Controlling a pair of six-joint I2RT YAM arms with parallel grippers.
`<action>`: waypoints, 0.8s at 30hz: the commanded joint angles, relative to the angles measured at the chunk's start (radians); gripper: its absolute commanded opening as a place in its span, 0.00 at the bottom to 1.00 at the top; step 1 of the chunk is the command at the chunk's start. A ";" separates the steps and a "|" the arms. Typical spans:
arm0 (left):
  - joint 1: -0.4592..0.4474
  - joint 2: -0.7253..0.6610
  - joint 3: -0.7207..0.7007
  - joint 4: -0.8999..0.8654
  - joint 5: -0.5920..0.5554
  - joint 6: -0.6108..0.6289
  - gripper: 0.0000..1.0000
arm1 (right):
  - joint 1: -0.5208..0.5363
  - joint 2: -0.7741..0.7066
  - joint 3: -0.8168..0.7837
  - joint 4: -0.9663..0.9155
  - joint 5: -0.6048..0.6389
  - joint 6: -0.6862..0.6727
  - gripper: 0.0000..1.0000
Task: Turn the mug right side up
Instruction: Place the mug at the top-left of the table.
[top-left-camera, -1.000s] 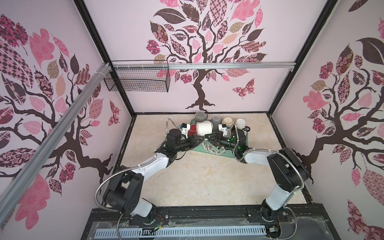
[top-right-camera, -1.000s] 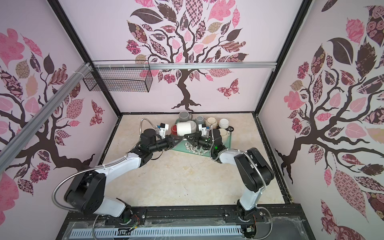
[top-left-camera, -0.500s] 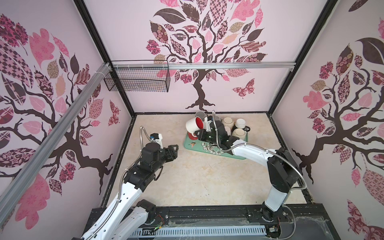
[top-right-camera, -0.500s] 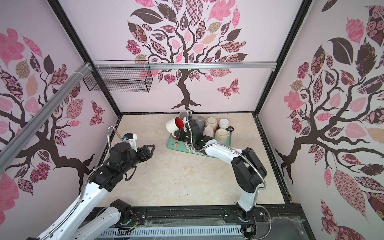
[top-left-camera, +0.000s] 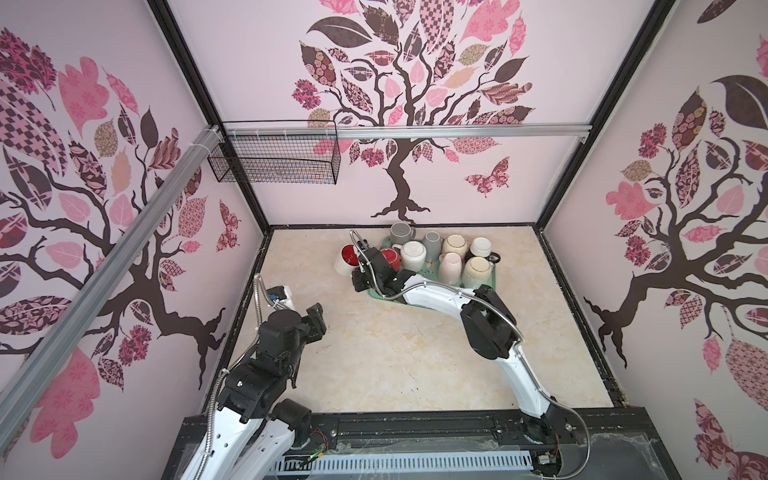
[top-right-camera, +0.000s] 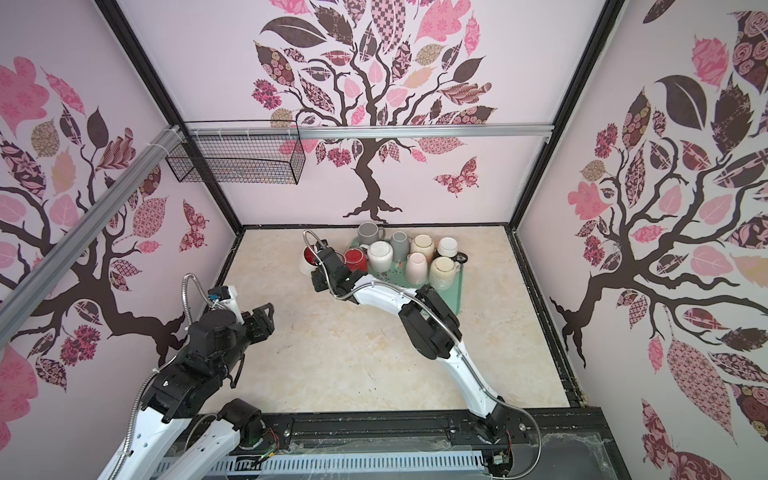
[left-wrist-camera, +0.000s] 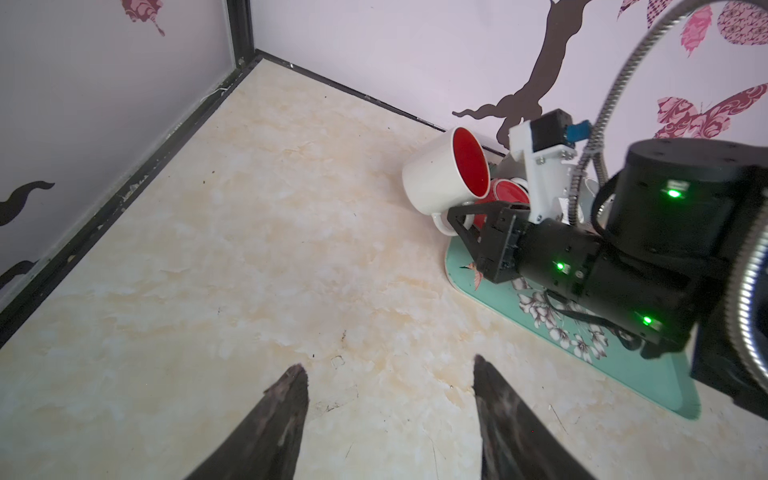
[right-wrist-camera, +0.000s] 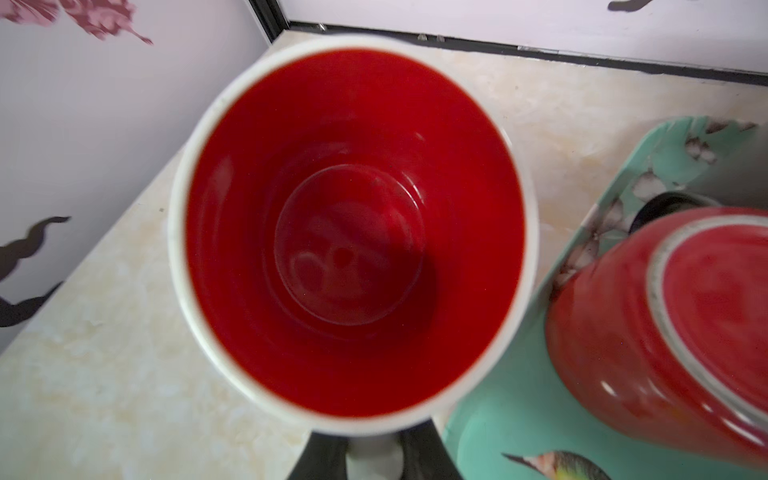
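Mug (left-wrist-camera: 444, 174), white w/ red inside, now hangs tilted, mouth upward, beside tray (left-wrist-camera: 648, 374). R gripper (right-wrist-camera: 374, 460) clamped on its handle (left-wrist-camera: 439, 222). L gripper (left-wrist-camera: 390, 370) has let go & pulled back, jaws apart, empty. Flip nearly done; just needs setting down.

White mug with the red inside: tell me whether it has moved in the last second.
Yes. The white mug has gone from above the green tray to just past its end, toward the left wall, handle in the right gripper.
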 joint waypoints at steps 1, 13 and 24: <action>0.004 -0.012 0.011 -0.021 -0.015 0.023 0.66 | -0.006 0.124 0.213 -0.049 0.072 -0.087 0.00; 0.004 -0.028 0.008 -0.021 -0.016 0.030 0.66 | -0.006 0.357 0.504 -0.138 0.142 -0.175 0.17; 0.003 -0.010 0.005 -0.010 0.000 0.036 0.67 | -0.006 0.217 0.392 -0.135 0.094 -0.160 0.53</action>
